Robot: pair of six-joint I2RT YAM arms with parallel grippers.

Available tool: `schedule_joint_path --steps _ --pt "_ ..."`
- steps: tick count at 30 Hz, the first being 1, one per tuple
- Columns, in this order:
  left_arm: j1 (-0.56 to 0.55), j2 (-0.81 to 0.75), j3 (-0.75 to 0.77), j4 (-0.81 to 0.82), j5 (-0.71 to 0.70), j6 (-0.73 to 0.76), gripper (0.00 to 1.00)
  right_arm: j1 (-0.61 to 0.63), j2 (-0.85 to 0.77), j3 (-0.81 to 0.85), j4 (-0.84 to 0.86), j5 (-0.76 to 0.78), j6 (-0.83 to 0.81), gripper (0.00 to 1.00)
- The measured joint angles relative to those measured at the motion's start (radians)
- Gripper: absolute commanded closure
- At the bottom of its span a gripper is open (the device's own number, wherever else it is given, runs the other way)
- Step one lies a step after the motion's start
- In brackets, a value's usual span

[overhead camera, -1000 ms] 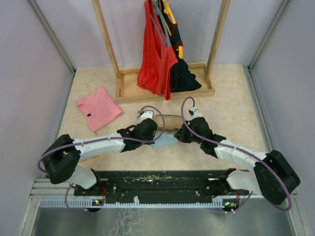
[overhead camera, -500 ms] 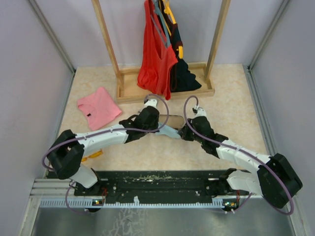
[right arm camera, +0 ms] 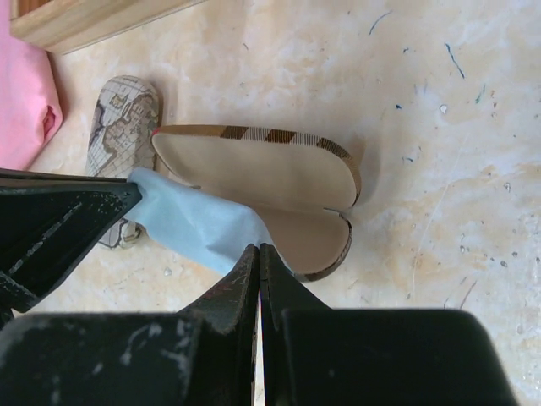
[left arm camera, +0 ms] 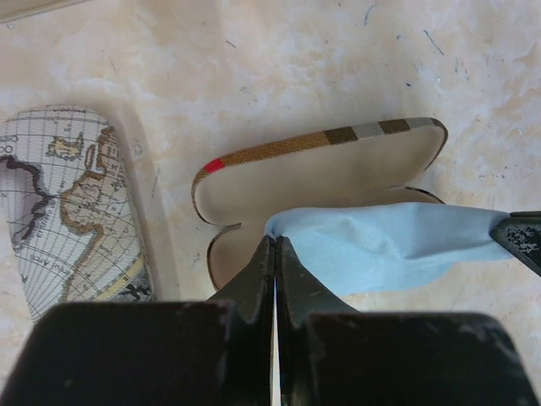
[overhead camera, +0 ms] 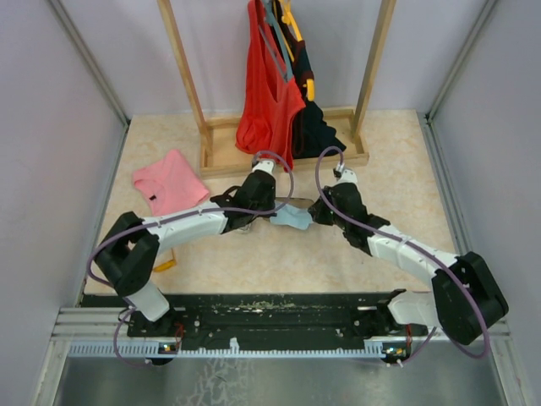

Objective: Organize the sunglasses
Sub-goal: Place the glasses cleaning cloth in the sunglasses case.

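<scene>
A light blue cloth (overhead camera: 293,218) hangs stretched between both grippers, just above an open brown case (left arm camera: 338,165) with a checked rim and a red mark. My left gripper (left arm camera: 276,241) is shut on the cloth's (left arm camera: 389,249) left corner. In the right wrist view, my right gripper (right arm camera: 258,248) is shut on the opposite edge of the cloth (right arm camera: 199,224), over the case's (right arm camera: 254,169) near half. The case's tan inside shows bare where the cloth does not cover it. From above, the left gripper (overhead camera: 272,207) and right gripper (overhead camera: 317,211) nearly meet. The sunglasses are partly hidden by the left arm.
A second case printed with a world map (left arm camera: 72,203) lies left of the brown one. Farther left a folded pink garment (overhead camera: 169,184) lies on the table. Behind stands a wooden rack (overhead camera: 287,156) with red and dark clothes (overhead camera: 270,101). The orange frame of the sunglasses pokes out by the left arm.
Both arms have reached farther from their bases toward the rack, carrying the blue cloth with them. The cloth has gone from the near side of the brown case to over it.
</scene>
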Motion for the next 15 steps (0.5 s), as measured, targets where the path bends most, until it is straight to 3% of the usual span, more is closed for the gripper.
schedule_joint_path --steps 15 --pt "0.053 0.046 0.001 0.032 0.069 0.008 1.00 -0.047 0.106 0.024 0.028 -0.008 -0.023 1.00"
